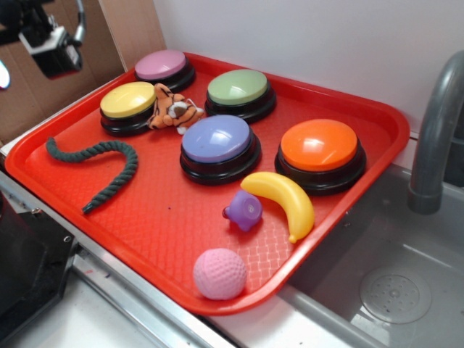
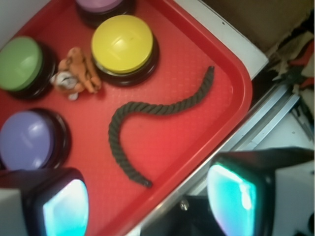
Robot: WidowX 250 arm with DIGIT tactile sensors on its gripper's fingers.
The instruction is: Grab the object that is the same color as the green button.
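At six o'clock in the wrist view, the gripper (image 2: 147, 199) hangs wide open and empty. Just beyond, toward twelve, the rope (image 2: 142, 112) curls on the red tray (image 2: 231, 59); the green button (image 2: 19, 63) sits at ten. Approach step: descend, straddle the rope's middle.

In the wrist view the green button (image 2: 19, 64), a purple-blue button (image 2: 27, 140) and a pink button (image 2: 101, 5) are cut off by the picture's edges, the gripper (image 2: 147, 204) fingers show only as blurred tips at the bottom, while the exterior view crops the gripper (image 1: 43, 36) at the top left corner
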